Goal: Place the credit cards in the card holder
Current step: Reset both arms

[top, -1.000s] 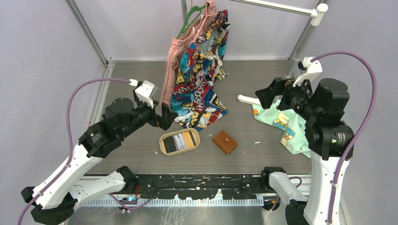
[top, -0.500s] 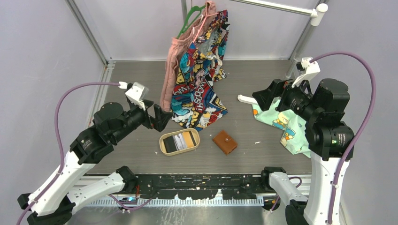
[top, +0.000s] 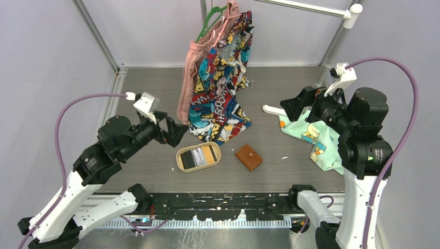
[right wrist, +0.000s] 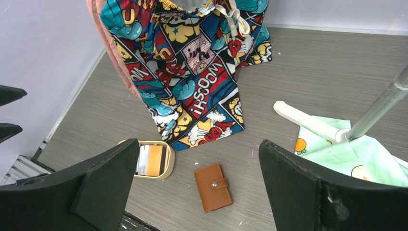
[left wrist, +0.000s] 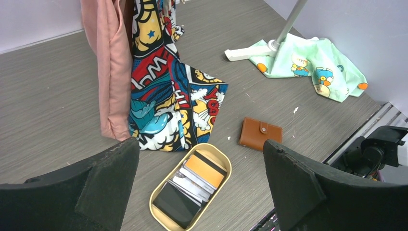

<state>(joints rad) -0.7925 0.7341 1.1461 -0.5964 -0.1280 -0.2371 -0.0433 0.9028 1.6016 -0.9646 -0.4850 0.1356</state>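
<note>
Grey wood-grain bench [top: 290,85], pale walls on three sides. Clock directions are read from the top view, 12 at the far wall and 6 at the arm bases.

- Oval light-wood tray [top: 178,157] sits near the bench's 6 o'clock edge, slightly left of centre. The credit cards [top: 198,156] lie inside it, overlapping in a row: black at the 9 o'clock end, grey-white striped in the middle, yellow at the 3 o'clock end.
- Card holder [top: 248,157] lies flat on the bench at 3 o'clock of the tray, near it but not touching. It is tan-brown leather, folded shut, with the snap button facing up and its long side skewed to the bench edge.
- Comic-print shorts [top: 220,93] hang from a pink hanger [top: 207,22] at 12 o'clock of the tray, the hem draping onto the bench. A pink garment [top: 185,88] hangs on their 9 o'clock side.
- Mint-green printed cloth [top: 319,137] is crumpled at 3 o'clock of the card holder, well apart from it. A white rack foot [top: 273,110] lies at the cloth's 10 o'clock corner.
- Left fingers [left wrist: 77,197] are spread wide and hold nothing. They hover above the bench at 10 o'clock of the tray; their camera looks down on the tray and card holder.
- Right fingers [right wrist: 82,192] are also spread wide and hold nothing, raised at about 1 o'clock of the card holder, near the rack foot.
</note>
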